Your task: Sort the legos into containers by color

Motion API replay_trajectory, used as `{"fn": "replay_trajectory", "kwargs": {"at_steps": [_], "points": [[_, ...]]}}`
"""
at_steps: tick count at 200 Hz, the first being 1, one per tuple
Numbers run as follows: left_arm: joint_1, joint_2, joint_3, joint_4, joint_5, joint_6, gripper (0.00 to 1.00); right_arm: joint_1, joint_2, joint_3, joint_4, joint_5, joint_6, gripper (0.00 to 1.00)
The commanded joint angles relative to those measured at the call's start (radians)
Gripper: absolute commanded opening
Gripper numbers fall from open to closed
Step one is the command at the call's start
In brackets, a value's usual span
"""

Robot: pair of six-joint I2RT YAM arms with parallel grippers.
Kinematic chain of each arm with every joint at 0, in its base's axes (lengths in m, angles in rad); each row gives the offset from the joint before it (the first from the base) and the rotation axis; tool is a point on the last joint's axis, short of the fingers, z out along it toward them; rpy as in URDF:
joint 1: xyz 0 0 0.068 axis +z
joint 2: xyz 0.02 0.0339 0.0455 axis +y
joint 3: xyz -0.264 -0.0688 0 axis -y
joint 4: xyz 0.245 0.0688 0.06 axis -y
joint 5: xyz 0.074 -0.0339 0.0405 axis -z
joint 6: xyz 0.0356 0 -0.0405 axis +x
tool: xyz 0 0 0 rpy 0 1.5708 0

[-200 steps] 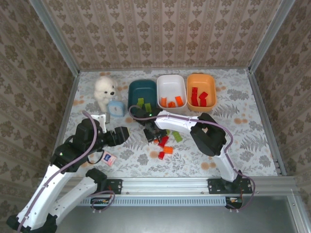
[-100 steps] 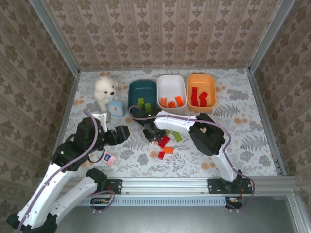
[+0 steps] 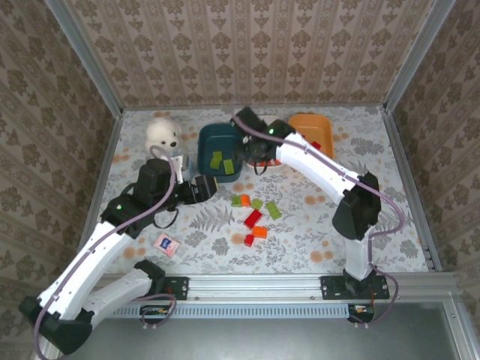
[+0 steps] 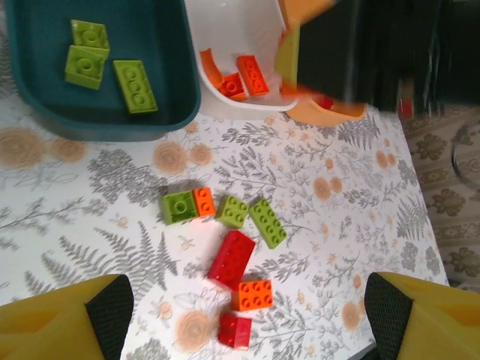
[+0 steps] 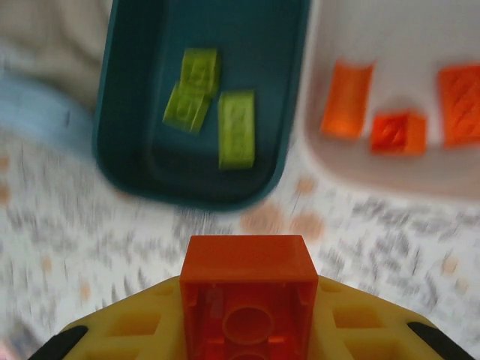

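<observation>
The right gripper (image 5: pixel 247 324) is shut tight on an orange brick (image 5: pixel 247 281). A second ago it was down at the loose bricks (image 3: pixel 253 217). Now its arm reaches far, up by the near edges of the teal tub (image 5: pixel 127 112) and white tub (image 5: pixel 322 161). The left gripper (image 4: pixel 247 315) hangs wide open, holding nothing, above those loose bricks, with bare table (image 3: pixel 375 195) around them.

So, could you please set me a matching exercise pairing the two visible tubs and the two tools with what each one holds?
1. dark teal tub
2. white tub
3. right tool
4. left tool

A. grips an orange brick
B. light green bricks inside
C. open, holding nothing
D. orange bricks inside

Pairs: 1-B, 2-D, 3-A, 4-C.
</observation>
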Motion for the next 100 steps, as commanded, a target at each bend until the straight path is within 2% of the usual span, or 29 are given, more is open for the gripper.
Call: {"fn": "replay_trajectory", "kwargs": {"at_steps": [1,22,50,78,100], "points": [[0.018,0.069,0.039,0.132,0.053,-0.027,0.84,-0.084,0.165,0.132,0.006,-0.036,-0.026,0.33],[0.032,0.149,0.074,0.173,0.073,-0.023,0.84,-0.163,0.306,0.284,0.002,-0.052,-0.020,0.33],[0.049,0.226,0.133,0.178,0.089,0.006,0.84,-0.250,0.435,0.383,0.061,-0.114,0.021,0.33],[0.056,0.250,0.149,0.169,0.092,0.019,0.84,-0.289,0.547,0.475,0.078,-0.198,0.053,0.34],[0.060,0.249,0.142,0.158,0.090,0.022,0.84,-0.289,0.586,0.487,0.085,-0.214,0.061,0.34]]}}
